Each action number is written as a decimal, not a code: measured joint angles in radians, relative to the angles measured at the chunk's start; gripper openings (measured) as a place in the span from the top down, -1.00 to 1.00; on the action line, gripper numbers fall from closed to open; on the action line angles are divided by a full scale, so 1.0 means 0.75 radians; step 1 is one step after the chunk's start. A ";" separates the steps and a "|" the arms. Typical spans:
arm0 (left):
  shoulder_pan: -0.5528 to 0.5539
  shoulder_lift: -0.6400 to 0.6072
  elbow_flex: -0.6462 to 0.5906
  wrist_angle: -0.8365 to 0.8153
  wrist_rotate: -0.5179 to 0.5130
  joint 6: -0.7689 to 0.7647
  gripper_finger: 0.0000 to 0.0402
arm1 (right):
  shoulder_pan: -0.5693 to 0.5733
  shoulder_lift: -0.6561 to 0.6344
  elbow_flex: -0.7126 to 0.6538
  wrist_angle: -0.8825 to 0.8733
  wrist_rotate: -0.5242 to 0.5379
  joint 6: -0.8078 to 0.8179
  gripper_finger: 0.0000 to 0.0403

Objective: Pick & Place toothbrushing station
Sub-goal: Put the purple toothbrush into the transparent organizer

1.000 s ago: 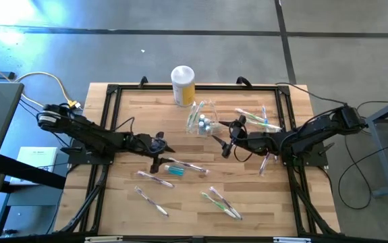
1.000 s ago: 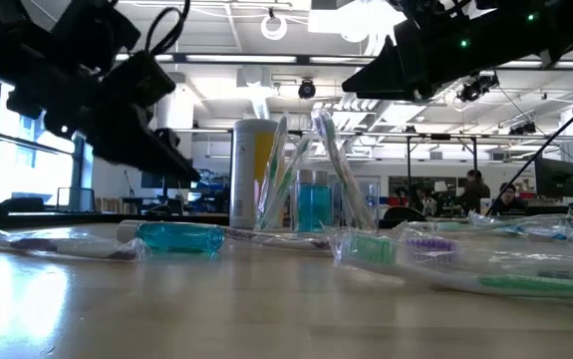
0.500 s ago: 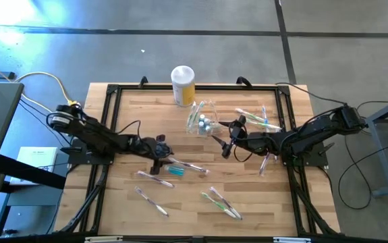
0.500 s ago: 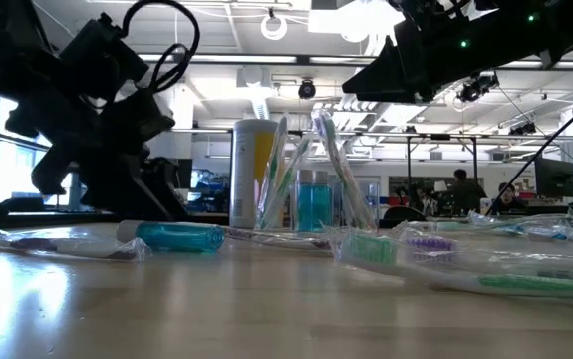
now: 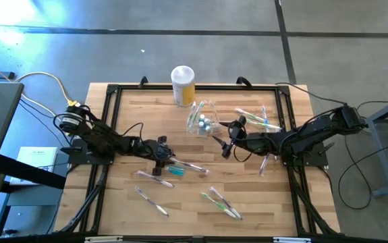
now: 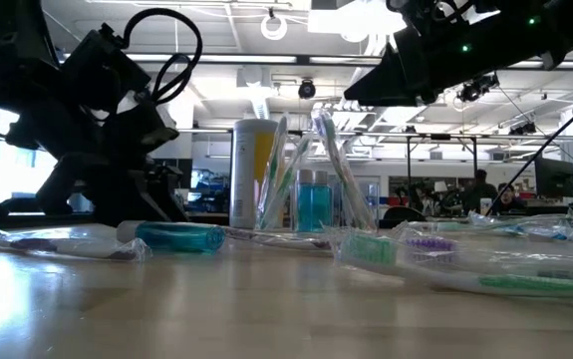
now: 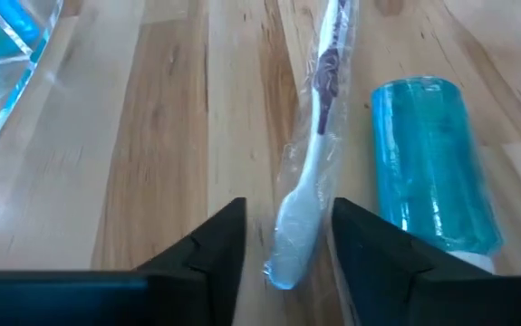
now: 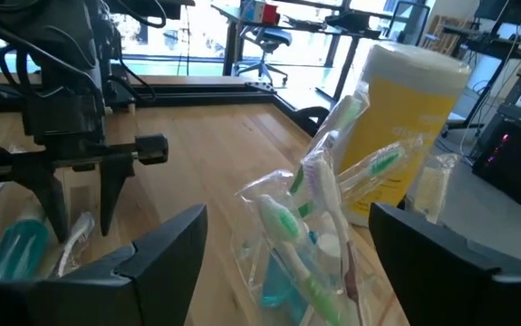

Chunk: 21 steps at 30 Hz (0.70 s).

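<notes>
Wooden slats of the desk fill my high view, inside a black frame, with an open workshop behind it in the low view. My left gripper is down at the desk near its middle, and its jaws stand part open on either side of a wrapped toothbrush, not yet pinching it as far as I can see. A teal tube lies just beside that brush. My right gripper hangs wide open, holding nothing, and looks at the toothbrushing station. That clear holder stands upright toward the far edge, already stuffed with wrapped brushes, near the yellow canister.

My worries from here:
- The wrapper is slick, so I judge the brush could slide out as the jaws close or lift.
- The near finger sits close to the teal tube; a crooked close could roll it away.
- The station looks light, so a careless push while inserting a brush could tip it.
</notes>
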 joint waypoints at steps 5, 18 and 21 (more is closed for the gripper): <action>-0.001 0.001 0.000 -0.003 0.002 -0.002 0.63 | 0.000 0.000 0.000 -0.010 0.000 0.011 -0.49; -0.089 -0.074 0.198 -0.460 -0.186 0.018 0.94 | 0.000 0.000 -0.001 -0.020 0.000 0.012 -0.49; -0.140 -0.122 0.370 -0.905 -0.364 0.004 0.94 | 0.000 0.000 0.000 -0.044 -0.001 0.012 -0.49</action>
